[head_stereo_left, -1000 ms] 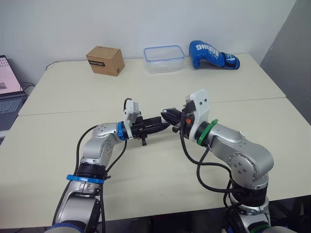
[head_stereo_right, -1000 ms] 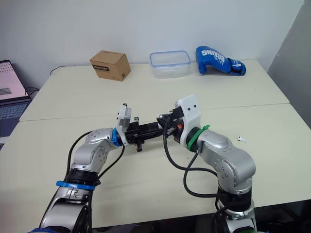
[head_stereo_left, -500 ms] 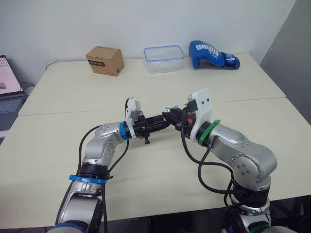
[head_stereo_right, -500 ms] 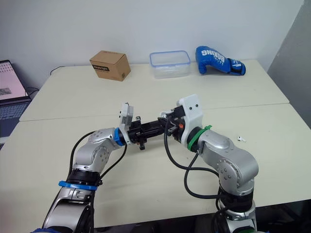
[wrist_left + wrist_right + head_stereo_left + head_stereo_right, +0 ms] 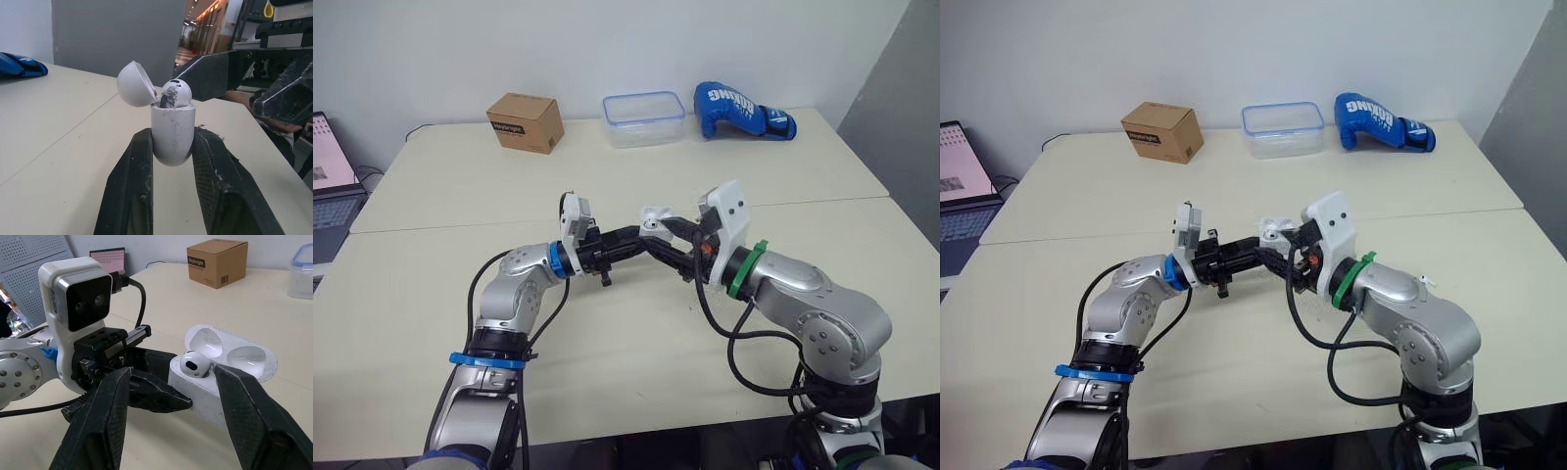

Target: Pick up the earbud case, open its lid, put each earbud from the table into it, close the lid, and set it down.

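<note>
My left gripper [image 5: 634,238] is shut on the body of the white earbud case [image 5: 172,129], holding it upright above the table. The lid [image 5: 135,84] is tipped back open. One white earbud [image 5: 175,93] sits in a slot with its head sticking out; the slot beside it [image 5: 247,357] looks empty. My right gripper [image 5: 171,377] is open, with one finger on either side of the case and close to it, touching nothing. A small white speck [image 5: 1427,282] on the table just beyond my right forearm may be the other earbud.
Along the far edge stand a brown cardboard box [image 5: 525,121], a clear plastic tub with a blue rim [image 5: 643,118] and a blue boxing glove [image 5: 742,110]. A laptop [image 5: 331,186] sits off the table's left side. A seam [image 5: 822,203] crosses the tabletop.
My right gripper has let go and spread its fingers, still close around the case. The left gripper has held the case steady, and the earbud now sits in it.
</note>
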Controlling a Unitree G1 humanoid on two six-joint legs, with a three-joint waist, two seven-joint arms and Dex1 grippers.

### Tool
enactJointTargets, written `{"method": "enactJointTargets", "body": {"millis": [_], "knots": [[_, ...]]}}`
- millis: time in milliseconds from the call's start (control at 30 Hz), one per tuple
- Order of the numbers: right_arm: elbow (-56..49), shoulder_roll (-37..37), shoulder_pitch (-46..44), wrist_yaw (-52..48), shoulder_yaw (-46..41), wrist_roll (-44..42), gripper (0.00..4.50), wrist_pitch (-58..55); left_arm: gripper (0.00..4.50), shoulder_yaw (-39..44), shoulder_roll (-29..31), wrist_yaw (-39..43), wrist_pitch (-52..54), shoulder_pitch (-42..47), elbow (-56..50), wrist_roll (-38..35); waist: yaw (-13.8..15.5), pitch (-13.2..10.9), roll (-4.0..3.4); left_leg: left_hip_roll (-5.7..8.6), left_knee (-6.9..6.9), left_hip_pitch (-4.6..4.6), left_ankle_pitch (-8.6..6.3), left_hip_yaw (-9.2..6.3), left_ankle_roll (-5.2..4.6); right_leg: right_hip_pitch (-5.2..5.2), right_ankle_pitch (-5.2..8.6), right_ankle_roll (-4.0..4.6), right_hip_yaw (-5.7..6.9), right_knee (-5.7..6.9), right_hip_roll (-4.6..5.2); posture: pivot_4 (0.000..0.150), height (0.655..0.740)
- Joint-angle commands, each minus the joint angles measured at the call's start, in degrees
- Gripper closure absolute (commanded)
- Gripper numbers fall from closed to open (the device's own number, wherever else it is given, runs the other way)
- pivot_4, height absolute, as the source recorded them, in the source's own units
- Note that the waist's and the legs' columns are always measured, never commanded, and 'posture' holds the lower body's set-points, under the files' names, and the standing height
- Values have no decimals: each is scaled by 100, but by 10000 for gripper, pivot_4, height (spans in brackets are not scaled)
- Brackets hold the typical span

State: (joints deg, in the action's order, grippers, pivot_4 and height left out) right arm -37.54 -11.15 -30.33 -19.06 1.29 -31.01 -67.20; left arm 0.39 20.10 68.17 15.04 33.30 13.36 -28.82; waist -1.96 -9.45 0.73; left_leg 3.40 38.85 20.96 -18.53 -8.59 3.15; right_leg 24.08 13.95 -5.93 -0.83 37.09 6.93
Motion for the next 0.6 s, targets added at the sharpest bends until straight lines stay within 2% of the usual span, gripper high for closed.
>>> {"method": "enactJointTargets", "body": {"millis": [33,100,233,333,467,600], "knots": [[-206,-135,-124,-286,-219,-452,17215,65,36989,115,-2,48,-147,92,-268,-131,0,0,0,0,0,0,0,0,0,0,0,0,0,0,0,1500,7307],[-249,-289,-204,-561,-558,-957,17215,-72,36989,121,16,70,-155,63,-260,-147,8,0,0,1,0,0,0,0,0,-1,0,0,0,-3,0,1500,7307],[-234,-1195,-429,-1441,-1389,-2297,17215,-294,36989,154,99,249,-143,-25,-236,-228,13,-1,1,1,0,1,0,-2,-1,-4,0,0,2,-6,1,1500,7307],[-47,-1895,-541,-1786,-1631,-2773,17215,-283,36989,187,152,438,-113,-48,-193,-303,13,-1,1,-2,-1,0,-1,-1,-2,-6,0,0,6,-8,-1,1500,7307],[392,-2909,-523,-2267,-1436,-2361,17215,89,36989,253,176,582,-106,-83,-171,-408,15,-2,3,-1,0,-1,-2,6,-4,-10,0,0,4,-8,0,1500,7307],[1140,-3986,-454,-2857,-481,-1219,17215,794,36989,304,233,780,-188,-198,-213,-453,11,-2,3,-3,0,-2,-2,10,-5,-9,1,-1,3,-7,-1,1500,7307]]}}
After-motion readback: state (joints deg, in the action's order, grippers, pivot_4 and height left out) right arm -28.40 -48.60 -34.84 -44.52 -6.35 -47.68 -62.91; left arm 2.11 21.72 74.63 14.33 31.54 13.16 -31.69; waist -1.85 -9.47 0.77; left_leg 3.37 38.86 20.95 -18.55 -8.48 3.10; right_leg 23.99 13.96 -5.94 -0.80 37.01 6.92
